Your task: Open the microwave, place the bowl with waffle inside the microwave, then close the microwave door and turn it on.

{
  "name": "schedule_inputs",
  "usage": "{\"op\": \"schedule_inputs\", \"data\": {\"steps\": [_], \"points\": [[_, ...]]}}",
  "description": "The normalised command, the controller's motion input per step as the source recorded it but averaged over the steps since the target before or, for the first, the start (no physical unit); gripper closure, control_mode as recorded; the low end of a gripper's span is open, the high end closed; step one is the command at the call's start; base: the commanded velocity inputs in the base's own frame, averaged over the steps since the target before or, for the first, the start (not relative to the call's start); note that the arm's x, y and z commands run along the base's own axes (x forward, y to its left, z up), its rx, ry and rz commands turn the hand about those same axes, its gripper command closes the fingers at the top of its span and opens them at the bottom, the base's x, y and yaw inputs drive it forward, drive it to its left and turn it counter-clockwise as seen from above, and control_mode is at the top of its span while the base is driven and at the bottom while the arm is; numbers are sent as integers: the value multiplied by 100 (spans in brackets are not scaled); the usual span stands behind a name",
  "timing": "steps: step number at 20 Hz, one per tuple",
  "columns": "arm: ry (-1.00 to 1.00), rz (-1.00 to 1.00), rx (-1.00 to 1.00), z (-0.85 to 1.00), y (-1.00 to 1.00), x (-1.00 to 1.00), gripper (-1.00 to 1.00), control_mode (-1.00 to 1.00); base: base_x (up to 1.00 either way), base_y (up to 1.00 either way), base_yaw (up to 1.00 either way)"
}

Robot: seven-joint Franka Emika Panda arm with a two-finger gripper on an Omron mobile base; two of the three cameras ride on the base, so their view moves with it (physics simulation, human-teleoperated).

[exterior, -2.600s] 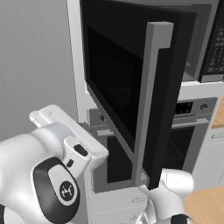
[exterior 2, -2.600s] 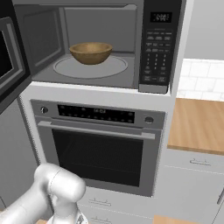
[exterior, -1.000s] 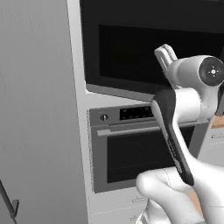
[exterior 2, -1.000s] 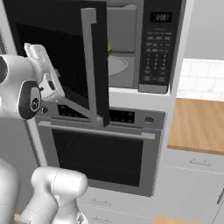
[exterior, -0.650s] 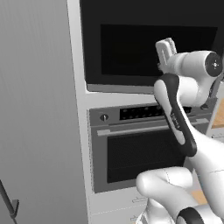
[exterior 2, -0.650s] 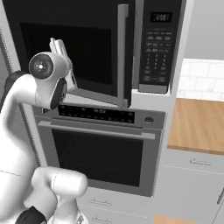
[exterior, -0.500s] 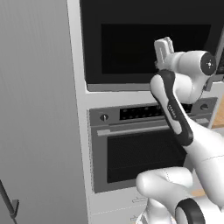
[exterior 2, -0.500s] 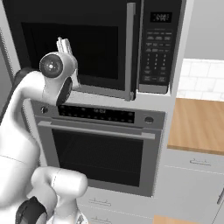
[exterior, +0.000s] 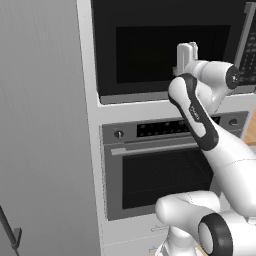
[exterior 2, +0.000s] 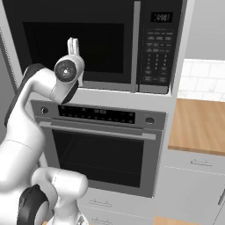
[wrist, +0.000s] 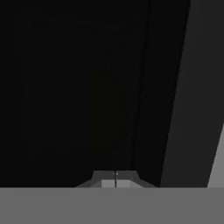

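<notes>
The microwave (exterior 2: pixel 99 46) fills the top of both base views. The microwave door (exterior: pixel 165 55) stands flush shut, its grey vertical handle (exterior 2: pixel 136 44) beside the keypad strip (exterior 2: pixel 158 50). My gripper (exterior 2: pixel 73 45) is shut with nothing in it, tips up against the dark door window (exterior 2: pixel 101 44). The left base view has the gripper (exterior: pixel 186 50) in front of the window's right half. Close up in the hand view, the fingertips (wrist: pixel 115 177) meet, facing the black door panel (wrist: pixel 87 87). The bowl with waffle is hidden behind the shut door.
A grey oven (exterior 2: pixel 99 149) with a horizontal bar handle (exterior 2: pixel 96 131) and round knobs sits under the microwave. A wooden counter (exterior 2: pixel 200 125) lies to the right, with white tiles behind. A tall grey cabinet wall (exterior: pixel 40 125) stands to the left.
The microwave door has swung from partly open to fully shut. My arm followed it in, and the shut gripper now rests at the door window.
</notes>
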Motion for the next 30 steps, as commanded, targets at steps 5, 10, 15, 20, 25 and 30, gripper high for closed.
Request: {"op": "schedule_inputs", "data": {"steps": [5, 10, 15, 20, 25, 30], "points": [[0, 7, 6, 0, -34, -40, 100, -100, 0, 0, 0], [-1, 4, 0, 0, -62, -100, 100, -100, 0, 0, 0], [-4, 4, 0, 0, -83, -100, 100, -100, 0, 0, 0], [0, 6, 2, -9, -94, -67, 100, -100, 0, 0, 0], [-2, 3, 4, -6, -78, -8, 100, -100, 0, 0, 0], [0, 0, 4, 0, -52, 20, 100, -100, 0, 0, 0]]}}
